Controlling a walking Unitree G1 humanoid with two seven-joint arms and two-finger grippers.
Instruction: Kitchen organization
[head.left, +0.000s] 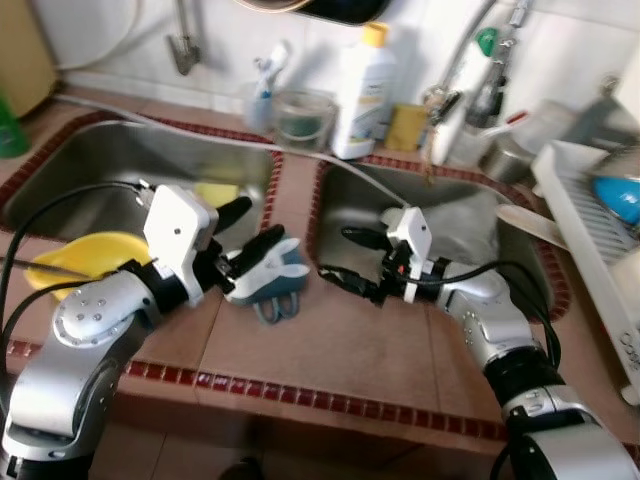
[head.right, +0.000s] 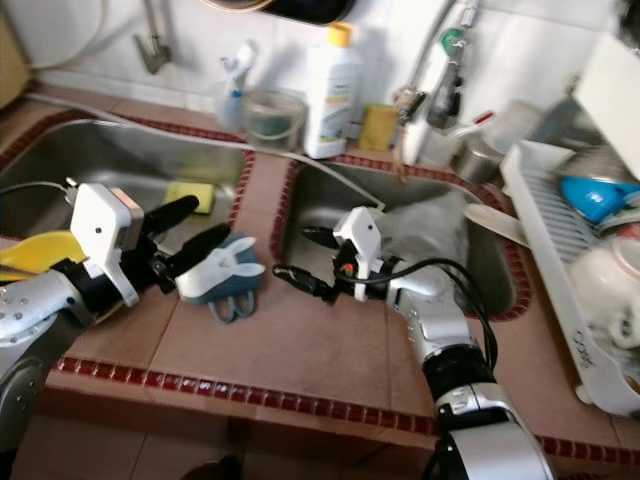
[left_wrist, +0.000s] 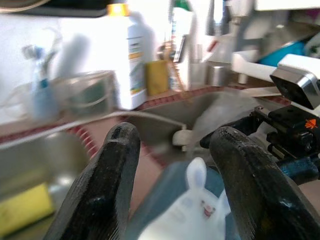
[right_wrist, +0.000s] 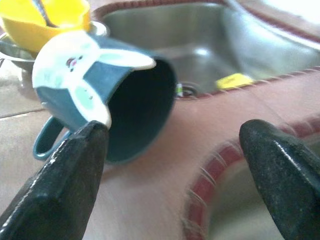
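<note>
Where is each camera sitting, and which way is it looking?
Left eye view: on the head, looking down at the tiled counter between two sinks; both silver arms show.
Right eye view: the head's other eye, same scene.
Left wrist view: looks along the left gripper over the blue bunny mug toward the white bottle.
Right wrist view: looks along the right gripper at the mug's open mouth.
Shared: all four views show the mug.

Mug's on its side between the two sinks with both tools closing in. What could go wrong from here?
1. The blue mug lies tipped on the tiled strip; a nudge from the left tool may roll it into a sink.
2. The right tool, open and facing the mug's mouth, may bump the left tool.
</note>
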